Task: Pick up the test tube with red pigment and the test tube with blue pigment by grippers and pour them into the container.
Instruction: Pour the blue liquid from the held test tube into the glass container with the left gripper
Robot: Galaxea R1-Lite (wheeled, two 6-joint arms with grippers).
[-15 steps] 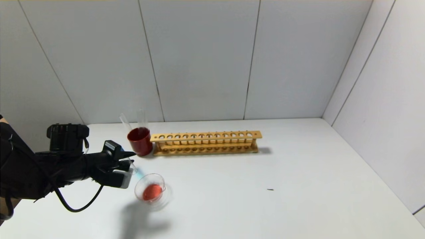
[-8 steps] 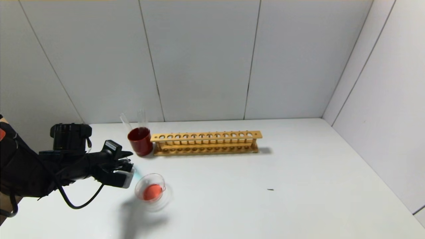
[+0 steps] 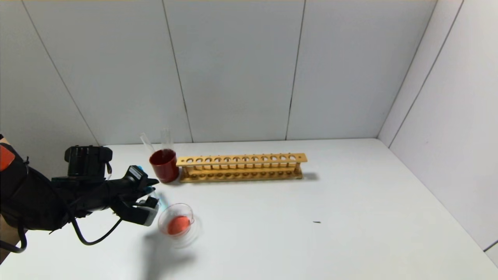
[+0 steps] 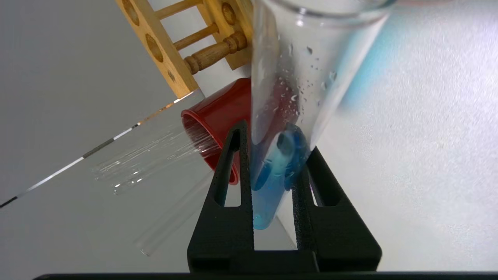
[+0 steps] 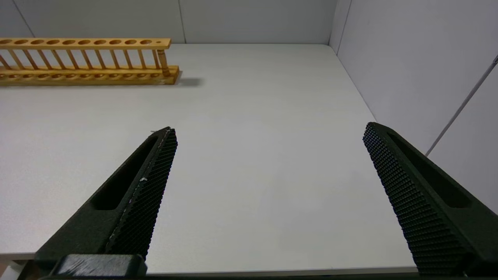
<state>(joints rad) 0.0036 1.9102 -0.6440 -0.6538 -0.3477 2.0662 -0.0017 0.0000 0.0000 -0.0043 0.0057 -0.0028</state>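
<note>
Blue liquid is sliding mouthward as the left gripper [image 3: 149, 197], clenching the test tube with blue pigment [image 4: 286, 128], is tipping it further toward the container [image 3: 177, 222] at four o'clock; pouring is beginning.

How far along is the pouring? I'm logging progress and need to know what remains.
Red looks done: the container already holds orange-red liquid. In hand: the left gripper, jaws shut on the test tube with blue pigment, tips it beside the container with blue liquid left inside. Left: empty it. The right gripper is open and idle.
</note>
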